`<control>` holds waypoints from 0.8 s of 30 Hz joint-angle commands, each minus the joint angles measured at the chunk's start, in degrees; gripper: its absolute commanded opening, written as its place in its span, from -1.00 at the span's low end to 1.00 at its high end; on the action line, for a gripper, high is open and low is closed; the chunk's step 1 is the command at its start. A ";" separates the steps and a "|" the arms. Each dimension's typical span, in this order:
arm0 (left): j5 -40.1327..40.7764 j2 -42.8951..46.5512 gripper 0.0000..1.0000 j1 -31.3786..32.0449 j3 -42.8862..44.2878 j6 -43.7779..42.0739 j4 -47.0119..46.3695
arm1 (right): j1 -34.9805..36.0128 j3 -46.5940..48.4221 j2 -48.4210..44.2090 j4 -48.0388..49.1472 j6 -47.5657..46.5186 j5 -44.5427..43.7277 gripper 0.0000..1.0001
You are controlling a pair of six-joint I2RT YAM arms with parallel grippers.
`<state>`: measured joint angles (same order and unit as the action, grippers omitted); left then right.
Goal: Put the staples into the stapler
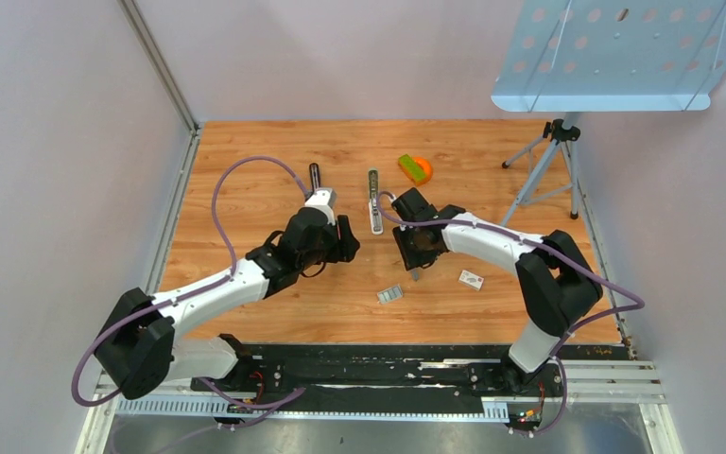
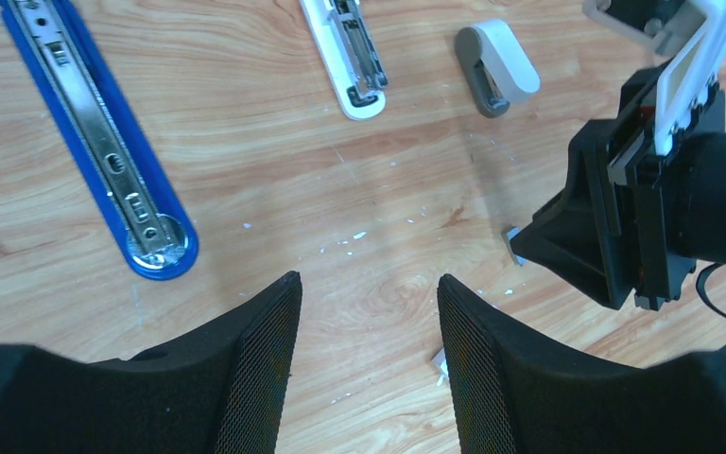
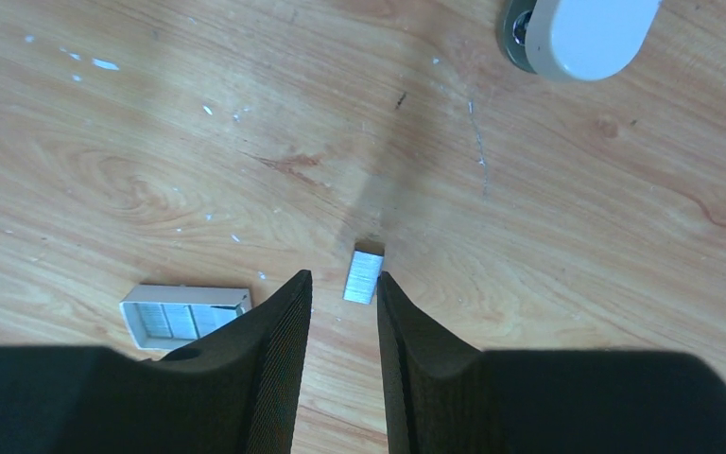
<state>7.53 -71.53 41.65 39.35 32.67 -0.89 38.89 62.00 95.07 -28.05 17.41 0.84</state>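
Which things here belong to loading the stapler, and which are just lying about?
For the job: staple strip, on the table just ahead of the open right jaws; staple tray; white stapler, lying open.

Probably just lying about: blue stapler, also open; grey-and-white piece; white card; green-and-orange item; music stand.

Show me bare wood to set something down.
Free: the table's far left corner, left of the blue stapler; the near edge between the arm bases, before the staple box. Crowded: around the white stapler and right gripper.
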 commanded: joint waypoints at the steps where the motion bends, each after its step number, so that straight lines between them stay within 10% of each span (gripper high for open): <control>1: 2.62 2.95 0.16 -1.11 -1.70 0.75 0.62 | 1.18 -1.53 1.48 -2.16 1.99 -3.83 -0.30; 24: 4.07 5.00 0.18 -2.01 -3.32 0.56 2.03 | 1.27 -3.02 3.93 -0.86 3.52 -3.17 -0.37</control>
<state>10.44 -67.75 40.12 36.69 33.04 0.75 39.27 60.12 97.97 -28.14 19.92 -1.61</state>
